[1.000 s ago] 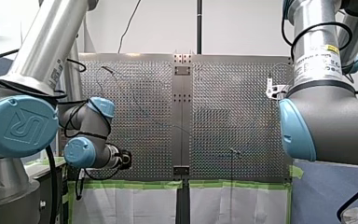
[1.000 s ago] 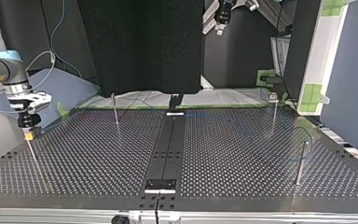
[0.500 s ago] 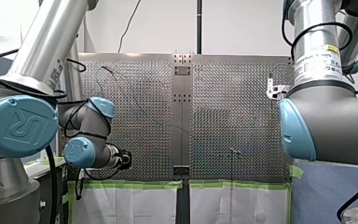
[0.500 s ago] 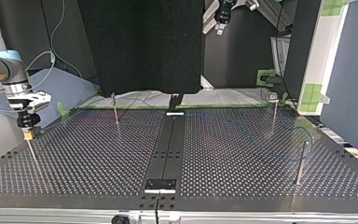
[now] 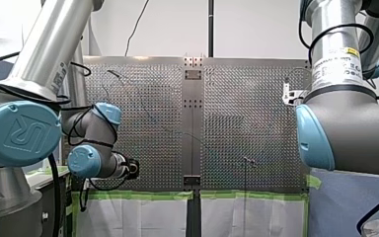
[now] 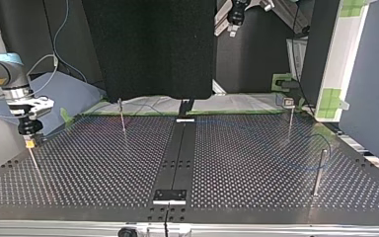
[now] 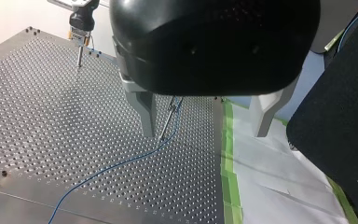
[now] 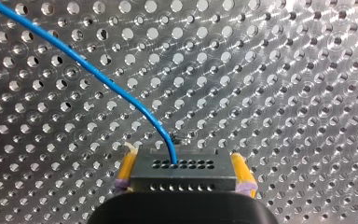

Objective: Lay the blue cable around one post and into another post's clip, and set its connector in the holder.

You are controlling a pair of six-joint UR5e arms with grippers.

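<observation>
My right gripper [image 8: 184, 173] has yellow pads shut on a black connector block [image 8: 182, 168]. The blue cable [image 8: 98, 74] leaves the block's top and arcs away over the perforated plate. At the top view's left, this gripper [image 6: 29, 142] hangs right above a thin post [image 6: 35, 165]. My left gripper [image 7: 205, 128] is open, its metal fingers [image 7: 145, 112] wide apart and holding nothing. It hovers off the plate's edge near the green tape. Ahead of it stands a slim clipped post [image 7: 168, 116], and the cable [image 7: 116, 164] runs from that post across the plate.
Other posts stand on the plate [image 6: 237, 163]: one toward the back [image 6: 122, 117], one with a small box on top [image 6: 289, 118], and a thicker one [image 6: 319, 170] with the cable looped by it. Green tape [image 7: 229, 154] and white sheet border the plate.
</observation>
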